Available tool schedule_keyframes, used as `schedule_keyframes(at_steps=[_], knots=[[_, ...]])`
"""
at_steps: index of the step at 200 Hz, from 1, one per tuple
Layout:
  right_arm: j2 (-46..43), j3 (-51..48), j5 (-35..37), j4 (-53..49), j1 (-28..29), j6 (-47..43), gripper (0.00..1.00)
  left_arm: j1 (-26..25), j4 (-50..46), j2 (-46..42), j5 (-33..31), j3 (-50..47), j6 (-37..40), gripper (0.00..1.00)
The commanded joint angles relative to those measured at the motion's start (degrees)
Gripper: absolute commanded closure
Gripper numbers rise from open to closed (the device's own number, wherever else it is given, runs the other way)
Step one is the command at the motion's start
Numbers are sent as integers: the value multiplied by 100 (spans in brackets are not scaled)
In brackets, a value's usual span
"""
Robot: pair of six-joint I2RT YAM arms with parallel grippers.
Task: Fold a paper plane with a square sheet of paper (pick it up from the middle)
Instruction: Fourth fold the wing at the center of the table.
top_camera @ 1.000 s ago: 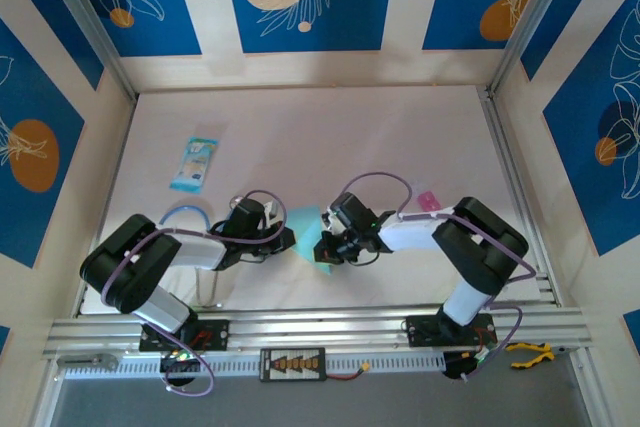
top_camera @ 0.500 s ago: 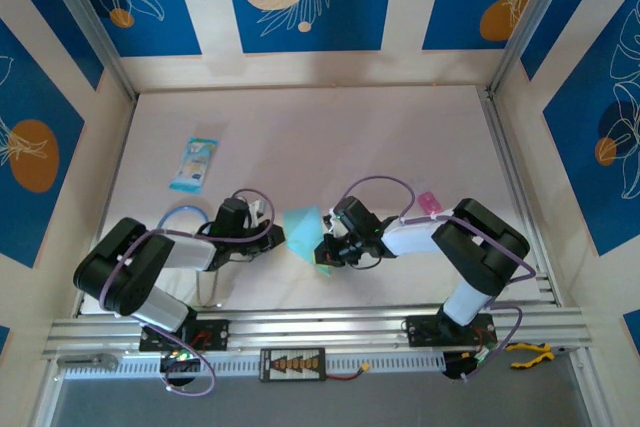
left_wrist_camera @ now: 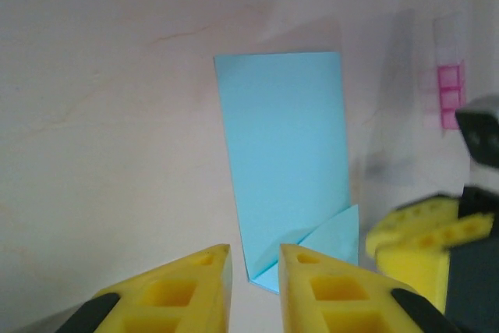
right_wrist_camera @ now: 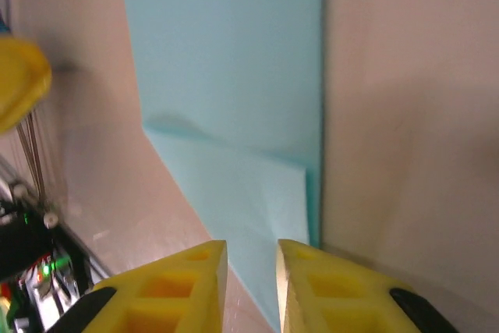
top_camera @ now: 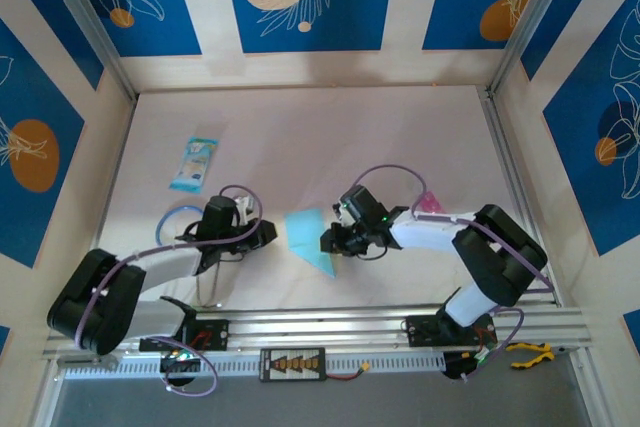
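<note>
The light-blue sheet of paper (top_camera: 308, 237) lies flat on the table between the two arms. It is folded to a narrow rectangle (left_wrist_camera: 288, 154) with one corner turned over as a triangular flap (right_wrist_camera: 234, 193). My left gripper (top_camera: 268, 234) is just left of the sheet, low over the table. Its jaws (left_wrist_camera: 253, 259) stand a little open clear of the sheet's left edge, with nothing gripped. My right gripper (top_camera: 328, 242) is at the sheet's right edge. It (right_wrist_camera: 251, 251) is also a little open above the flap, and the paper is free of it.
A blue-and-white printed packet (top_camera: 194, 163) lies at the back left. A small pink item (top_camera: 428, 202) sits beside the right arm. A blue cable loop (top_camera: 185, 212) rests near the left arm. Aluminium rails run along the near and side edges.
Both grippers were shut at the sheet and have opened a little. Both arms have drawn back, left and right, and the sheet now lies flat between them.
</note>
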Motion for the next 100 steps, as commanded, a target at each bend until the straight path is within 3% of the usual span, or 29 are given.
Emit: schedule_keyframes(at_steps=[1,71,100], knots=[[129,288,174,-452,-146,-271,71,65,-512,-185,66,112,104,74],[770,678,-61,-456,-157,-407,70,60,-691,-304,93,103,93,70],[774,659,-84,-392,-131,-398,77,60,-669,-255,146,107,105,70]])
